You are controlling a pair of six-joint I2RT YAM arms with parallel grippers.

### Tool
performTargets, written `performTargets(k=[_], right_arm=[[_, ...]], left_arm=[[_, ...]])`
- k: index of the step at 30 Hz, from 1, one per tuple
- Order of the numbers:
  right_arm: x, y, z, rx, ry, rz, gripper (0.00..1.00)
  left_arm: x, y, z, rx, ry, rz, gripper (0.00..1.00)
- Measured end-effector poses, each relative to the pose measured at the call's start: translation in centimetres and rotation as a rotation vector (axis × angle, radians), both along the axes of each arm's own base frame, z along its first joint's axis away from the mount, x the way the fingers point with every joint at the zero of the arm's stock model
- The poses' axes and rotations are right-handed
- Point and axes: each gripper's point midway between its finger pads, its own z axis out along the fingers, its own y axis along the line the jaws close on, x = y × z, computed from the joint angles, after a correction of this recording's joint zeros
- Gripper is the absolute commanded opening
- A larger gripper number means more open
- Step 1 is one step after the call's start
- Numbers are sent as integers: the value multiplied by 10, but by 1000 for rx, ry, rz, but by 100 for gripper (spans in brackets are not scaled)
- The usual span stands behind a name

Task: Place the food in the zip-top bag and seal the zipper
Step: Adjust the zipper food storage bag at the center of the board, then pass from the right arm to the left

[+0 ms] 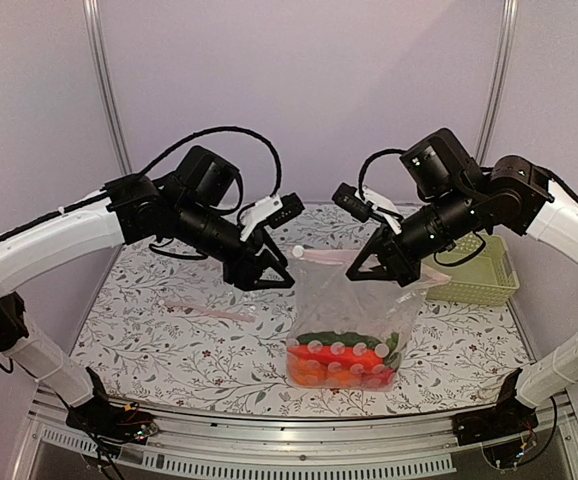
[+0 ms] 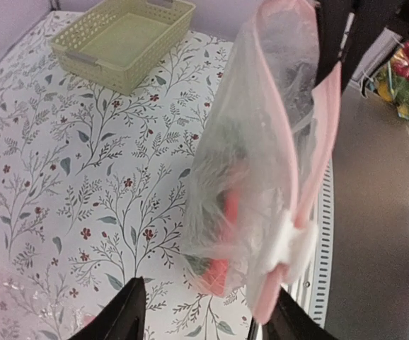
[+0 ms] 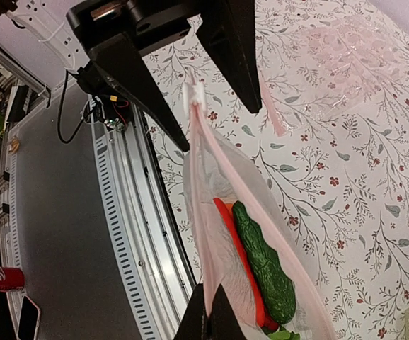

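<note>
- Jaws on the right gripper (image 3: 208,312) are clenched on the top edge of the zip-top bag (image 1: 354,300). They pinch the zipper (image 3: 194,177) partway along and hold the bag upright.
- Left gripper (image 2: 208,297) is released. Its jaws stand apart on either side of the slider tab (image 2: 289,244) at one end of the strip, not touching it.
- Food (image 1: 344,362) is inside the bag, settled at the bottom; the cucumber (image 3: 265,262) lies beside a red piece. Loading appears done.
- Whether the track is closed along its whole length cannot be told. The left wrist view suggests the two layers may be apart near the far end.
- Recommendation, if sealing is outstanding: clench the left jaws squarely on the tab and keep the strip taut against the right hold. Then run straight along the strip without twisting the film.
- Risks: slack plastic bunching at the tab, and the loaded bag swinging.
- Surface (image 1: 169,340) carries a second clear bag (image 1: 209,305), lying flat well to the left. A lattice basket (image 1: 479,272) sits behind the right arm. Neither obstructs the strip.
</note>
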Motion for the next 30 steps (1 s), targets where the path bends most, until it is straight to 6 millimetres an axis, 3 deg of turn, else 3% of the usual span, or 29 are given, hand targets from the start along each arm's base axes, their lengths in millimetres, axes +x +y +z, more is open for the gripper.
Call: performTargets(k=[3,9,21,30], right_arm=[[0,2,2,13,6,-4,0],[-2,4,7,39,12,2,0],[-2,6,9,49,18,-2,0],[-1,6,10,54,18,-6,0]], left_arm=[[-5,14,-5,-24,19,52,68],[-12,29,17,-210,50,111,67],[-5,12,47,-401,112,102,43],[-1,7,43,-409,154,96,37]])
